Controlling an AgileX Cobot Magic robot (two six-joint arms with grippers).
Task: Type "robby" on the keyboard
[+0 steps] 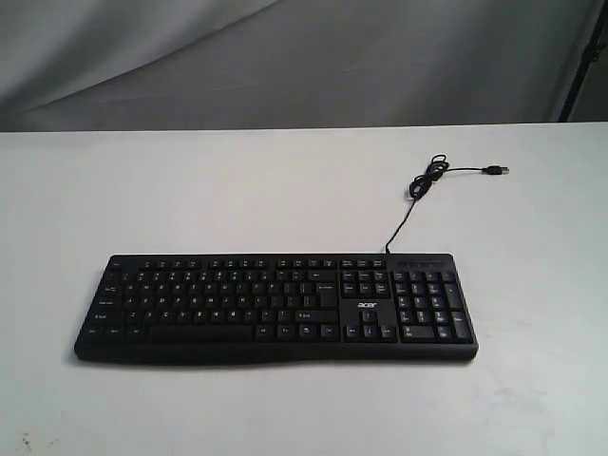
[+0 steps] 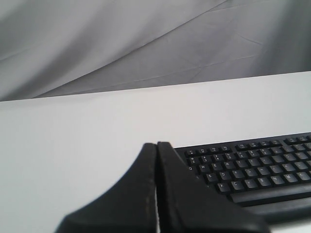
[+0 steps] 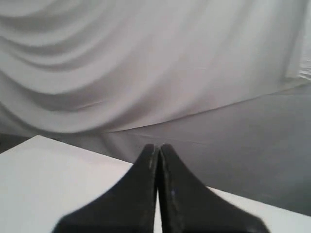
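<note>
The wide black keyboard [image 1: 275, 307] with white legends and a small acer logo lies flat on the white table, its number pad toward the right. Its thin black cable [image 1: 418, 195] runs back to a loose USB plug [image 1: 495, 171]. Neither arm shows in the exterior view. In the left wrist view my left gripper [image 2: 156, 144] is shut with nothing between its jaws, and the keyboard's [image 2: 252, 167] left end lies just past its tip. In the right wrist view my right gripper [image 3: 156, 147] is also shut and empty, above a table corner, with no keyboard in sight.
The white table [image 1: 190, 199] spreads wide around the keyboard. A grey draped cloth [image 1: 285, 57] hangs behind the table's far edge. A dark stand leg [image 1: 579, 57] rises at the back right.
</note>
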